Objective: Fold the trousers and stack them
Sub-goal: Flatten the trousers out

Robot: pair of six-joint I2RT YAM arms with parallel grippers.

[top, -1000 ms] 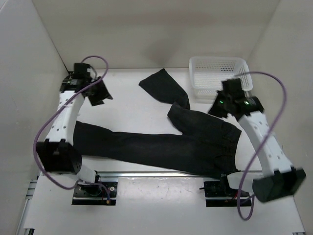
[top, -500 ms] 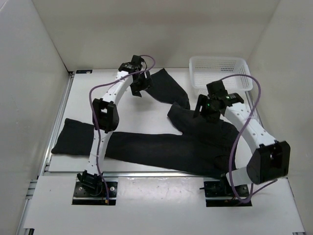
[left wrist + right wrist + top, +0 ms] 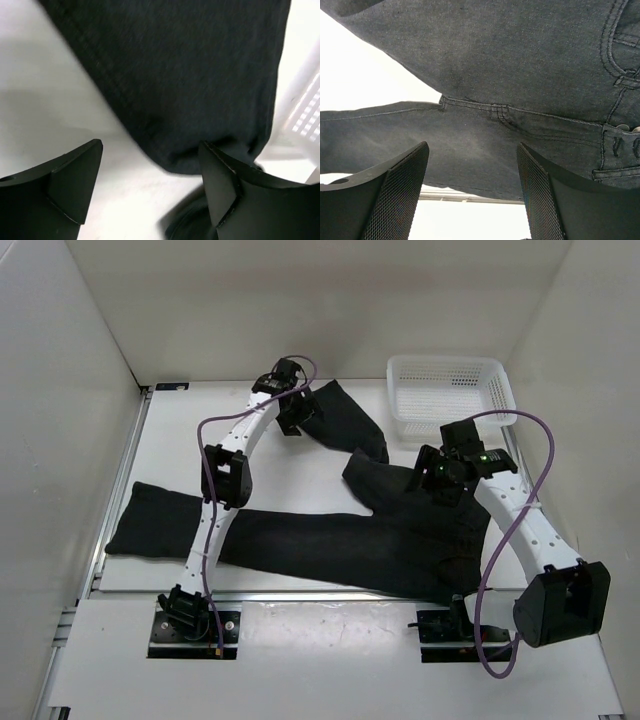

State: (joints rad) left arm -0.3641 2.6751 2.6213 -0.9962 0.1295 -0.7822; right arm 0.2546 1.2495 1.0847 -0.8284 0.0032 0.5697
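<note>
The trousers point(image 3: 330, 540) lie spread on the white surface point(image 3: 300, 480). One leg runs flat along the near side, and its cuff is the leftmost thing there. Over that leg reaches the left arm point(image 3: 225, 455), stretched toward the far side, where the second leg bends away from the crotch and ends in a cuff. The left jaws hang just above that far cuff, spread wide with nothing between them. In the left wrist view the two dark fingers point(image 3: 60, 185) frame the black hem point(image 3: 190, 75), with bare surface to the left and white mesh point(image 3: 305, 110) at the right edge. Further right, the waist end rests near the right arm's base. The right arm point(image 3: 530, 530) curves over it, and the right jaws hover above the seat, also well apart and holding nothing. The right wrist view shows the crotch seam and pocket stitching point(image 3: 520, 60) below them. At the far right corner stands the white basket point(image 3: 405, 410), apart from the cloth
</note>
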